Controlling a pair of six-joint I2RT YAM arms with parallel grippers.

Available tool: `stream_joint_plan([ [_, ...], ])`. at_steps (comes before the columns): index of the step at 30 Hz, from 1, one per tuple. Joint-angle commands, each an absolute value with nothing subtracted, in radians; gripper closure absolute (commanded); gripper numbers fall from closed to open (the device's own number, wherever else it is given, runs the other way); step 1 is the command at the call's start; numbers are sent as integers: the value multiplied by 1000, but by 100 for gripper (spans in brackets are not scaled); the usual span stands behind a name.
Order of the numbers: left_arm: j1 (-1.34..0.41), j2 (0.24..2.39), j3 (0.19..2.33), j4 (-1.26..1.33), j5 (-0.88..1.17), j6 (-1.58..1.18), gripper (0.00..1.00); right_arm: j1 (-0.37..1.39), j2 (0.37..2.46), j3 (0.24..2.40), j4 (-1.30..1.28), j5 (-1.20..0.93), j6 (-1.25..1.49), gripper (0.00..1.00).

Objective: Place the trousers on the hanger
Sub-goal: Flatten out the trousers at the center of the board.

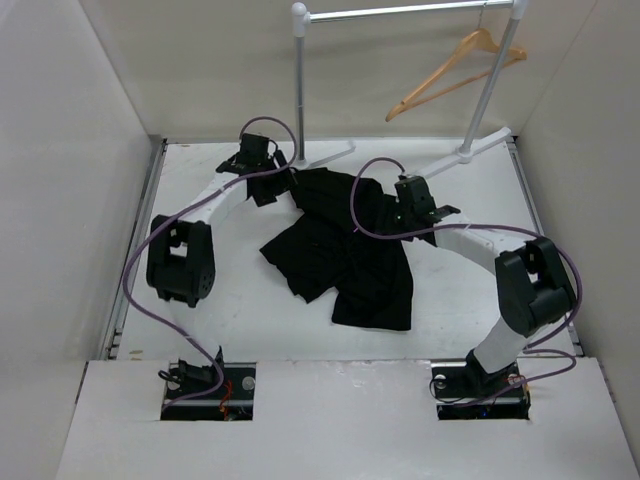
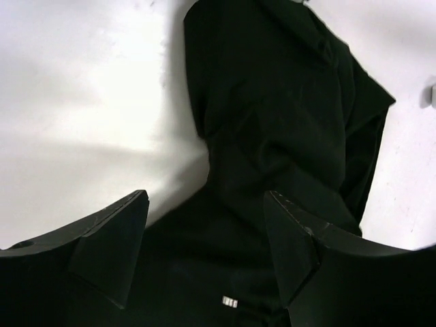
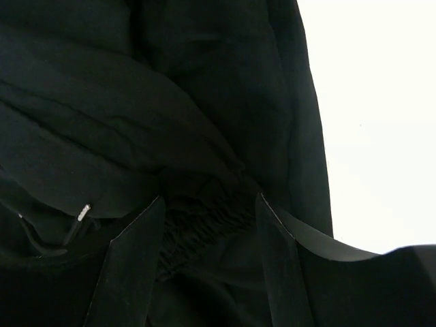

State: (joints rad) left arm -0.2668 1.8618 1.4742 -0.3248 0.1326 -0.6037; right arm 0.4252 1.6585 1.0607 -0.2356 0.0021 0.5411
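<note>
The black trousers [image 1: 340,255] lie crumpled in the middle of the white table. The wooden hanger [image 1: 455,68] hangs tilted from the rail at the back right, apart from both arms. My left gripper [image 1: 272,185] is low over the trousers' far left end. In the left wrist view the left gripper [image 2: 208,225] has its fingers wide apart over dark cloth [image 2: 272,122], so it is open. My right gripper [image 1: 402,220] is at the trousers' right edge. In the right wrist view the right gripper [image 3: 210,204] is open, straddling the gathered elastic waistband [image 3: 197,228] without pinching it.
The silver clothes rail [image 1: 400,12] stands at the back, its feet [image 1: 325,155] resting on the table just behind the trousers. White walls enclose the table on the left, right and back. Both arms' elbows [image 1: 180,260] bend outward beside the cloth.
</note>
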Motion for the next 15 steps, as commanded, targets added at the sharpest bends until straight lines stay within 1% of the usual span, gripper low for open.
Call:
stream_joint_plan([
  [1, -268, 1929, 1568, -246, 201, -604, 33, 426, 1660, 1101, -146, -11, 523, 38],
  [5, -272, 2041, 1646, -235, 201, -607, 33, 427, 1678, 1100, -163, 15, 520, 38],
  [10, -284, 2146, 1704, -233, 180, -614, 34, 430, 1675, 1092, -196, 71, 511, 31],
  [12, -289, 2181, 1729, -224, 166, -621, 37, 430, 1689, 1092, -204, 64, 511, 32],
  [13, -291, 2198, 1742, -218, 164, -629, 40, 430, 1693, 1092, -207, 60, 511, 36],
  [14, -292, 2210, 1752, -210, 164, -643, 49, 430, 1698, 1095, -213, 57, 512, 44],
  [15, -294, 2212, 1753, -200, 160, -652, 64, 430, 1700, 1100, -218, 54, 514, 57],
])
